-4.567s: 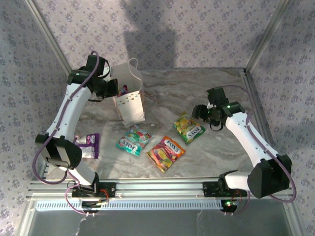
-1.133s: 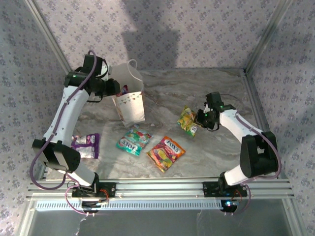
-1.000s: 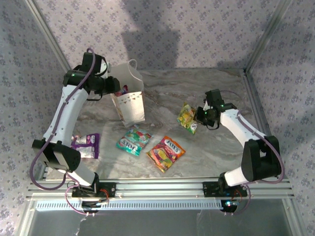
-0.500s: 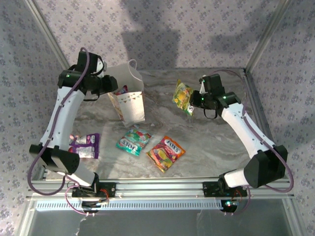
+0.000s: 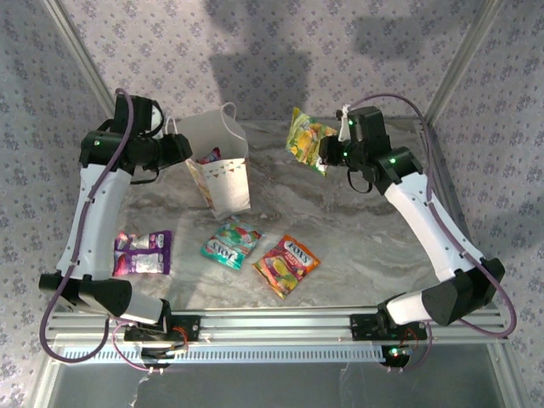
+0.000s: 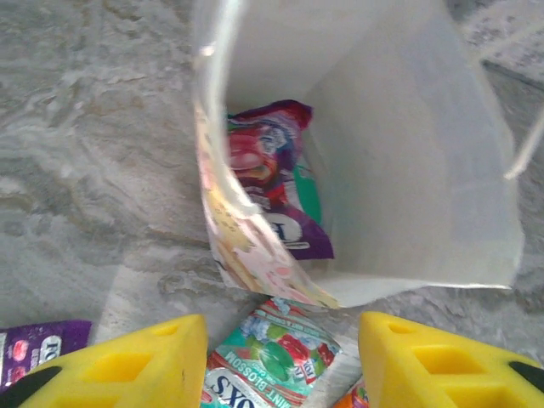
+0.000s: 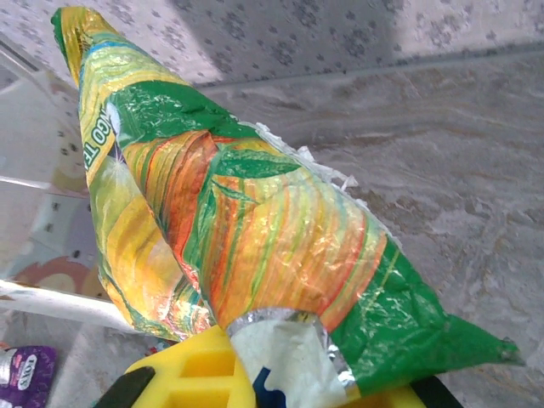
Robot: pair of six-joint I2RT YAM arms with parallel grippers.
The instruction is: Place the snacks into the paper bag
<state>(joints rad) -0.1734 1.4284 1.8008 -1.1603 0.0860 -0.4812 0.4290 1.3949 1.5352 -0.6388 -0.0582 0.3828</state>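
The paper bag point(image 5: 223, 170) stands up on the table point(image 5: 365, 246) with its mouth open. A purple and red packet point(image 6: 272, 187) lies inside the bag. To the right of the bag, my right gripper point(image 5: 327, 151) is pressed on one end of a yellow-green packet point(image 5: 304, 140) and holds it up off the table. That packet is near the bag's top but not touching it.

My left gripper point(image 5: 183, 149) is just left of the bag's mouth. Its fingers point(image 6: 153, 361) are spread apart with nothing between them.

On the table in front of the bag lies a teal packet point(image 5: 230, 242). A red-orange packet point(image 5: 287, 264) lies a bit farther from the bag, to the right. A purple packet point(image 5: 144, 252) lies to the front and left of the bag, well apart from it.
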